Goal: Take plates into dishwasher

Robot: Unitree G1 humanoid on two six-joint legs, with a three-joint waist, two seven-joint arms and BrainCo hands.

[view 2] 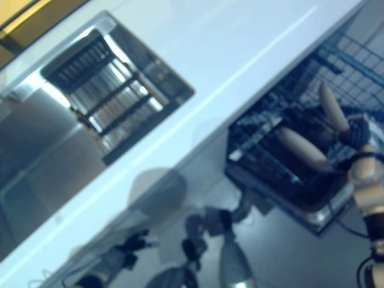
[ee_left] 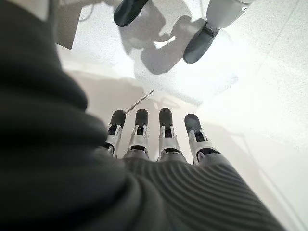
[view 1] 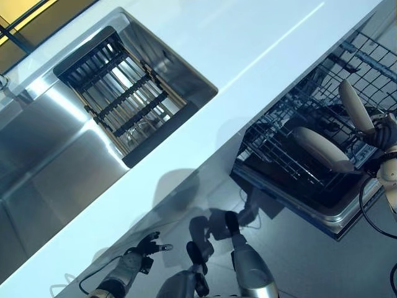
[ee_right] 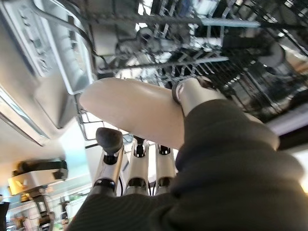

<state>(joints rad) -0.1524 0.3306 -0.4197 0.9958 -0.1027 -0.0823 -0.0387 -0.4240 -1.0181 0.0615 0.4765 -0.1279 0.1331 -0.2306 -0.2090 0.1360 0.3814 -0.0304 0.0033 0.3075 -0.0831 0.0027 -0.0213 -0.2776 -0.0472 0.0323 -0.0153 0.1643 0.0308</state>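
Counter (view 1: 260, 43), white and long, runs across the scene with a steel sink (view 1: 56, 149) sunk into it and a dark slatted rack (view 1: 121, 93) across the basin. Beside it the dishwasher rack (view 1: 298, 143) stands pulled out, one beige plate (view 1: 322, 149) on edge among its wires. The right hand (ee_right: 144, 168) reaches over that rack, fingers and thumb pinching a second beige plate (ee_right: 130, 108) held upright. The left hand (ee_left: 159, 139) hangs low by the counter edge, fingers straight, holding nothing.
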